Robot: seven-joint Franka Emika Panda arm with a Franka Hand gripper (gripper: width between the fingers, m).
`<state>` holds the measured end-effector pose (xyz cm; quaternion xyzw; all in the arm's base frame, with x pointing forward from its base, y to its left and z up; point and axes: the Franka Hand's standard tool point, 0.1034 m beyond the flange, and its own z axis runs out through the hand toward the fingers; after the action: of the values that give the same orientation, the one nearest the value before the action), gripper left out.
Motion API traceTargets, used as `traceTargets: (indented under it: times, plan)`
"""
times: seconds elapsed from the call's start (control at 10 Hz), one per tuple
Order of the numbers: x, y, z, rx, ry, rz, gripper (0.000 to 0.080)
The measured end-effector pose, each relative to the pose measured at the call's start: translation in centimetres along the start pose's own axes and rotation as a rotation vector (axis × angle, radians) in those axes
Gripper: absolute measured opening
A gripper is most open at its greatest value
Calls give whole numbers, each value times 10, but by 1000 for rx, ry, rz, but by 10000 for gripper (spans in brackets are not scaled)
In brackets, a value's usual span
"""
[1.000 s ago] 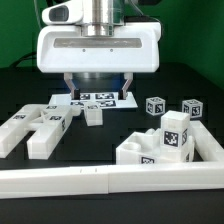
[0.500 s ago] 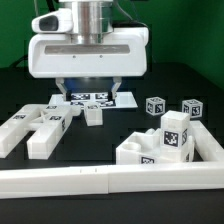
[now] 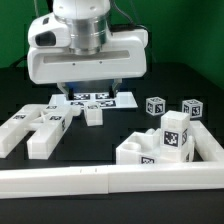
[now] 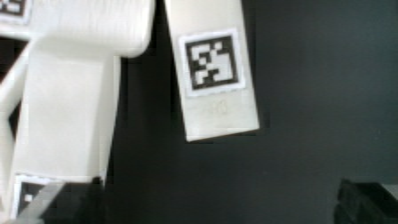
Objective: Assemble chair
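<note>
Several white chair parts with marker tags lie on the black table. Flat and long pieces lie at the exterior view's left, and a small block lies beside them. Two small tagged cubes stand at the right. A chunky part sits at the front right. My gripper hangs above the left parts, open and empty. In the wrist view a long white piece and a shorter tagged piece lie below my open gripper. The left dark fingertip overlaps the long piece in that view; the right one shows apart from these pieces.
The marker board lies flat behind the small block. A white rail runs along the front and turns up the right side around the chunky part. Green wall behind.
My gripper has dropped slightly and shifted toward the exterior view's left, and its body now sits turned at a slight tilt. The parts have not moved.
</note>
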<state>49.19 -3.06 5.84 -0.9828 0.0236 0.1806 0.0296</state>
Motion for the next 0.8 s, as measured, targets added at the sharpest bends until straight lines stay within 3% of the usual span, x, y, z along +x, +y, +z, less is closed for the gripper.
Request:
traceTargets:
  times: [0.1, 0.3, 0.5, 0.8]
  plan:
    - [-3, 0, 2, -9, -69, -5, 649]
    - [-14, 6, 6, -64, -186, -70, 649]
    - [-15, 9, 11, -71, -280, -119, 649]
    - [-15, 9, 12, -71, -276, -118, 649]
